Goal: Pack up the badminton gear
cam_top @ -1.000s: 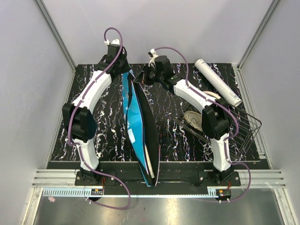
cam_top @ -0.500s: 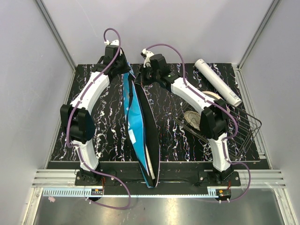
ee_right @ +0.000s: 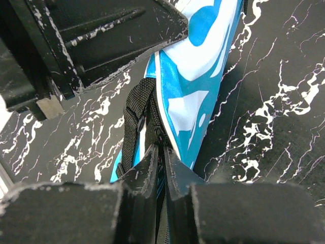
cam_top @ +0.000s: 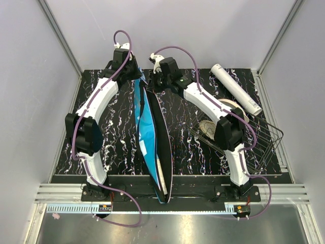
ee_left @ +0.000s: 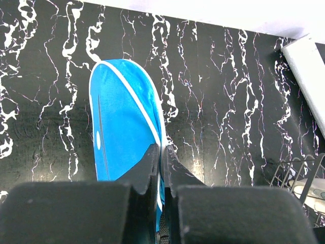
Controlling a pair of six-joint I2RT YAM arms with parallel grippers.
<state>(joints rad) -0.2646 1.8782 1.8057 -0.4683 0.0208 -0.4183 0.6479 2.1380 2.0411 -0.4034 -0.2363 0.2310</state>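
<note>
Blue racket cover point(cam_top: 144, 127) stands open lengthwise mid-table; at its far end, left gripper point(ee_left: 161, 150) pinches its piped edge, right gripper point(ee_right: 160, 150) narrowly clasps its strap edge.

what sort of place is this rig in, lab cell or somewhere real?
Looks like a lab robot test cell: plain grey walls, aluminium frame posts, a black marble-pattern tabletop, and a left arm and right arm bolted side by side at its near edge.
</note>
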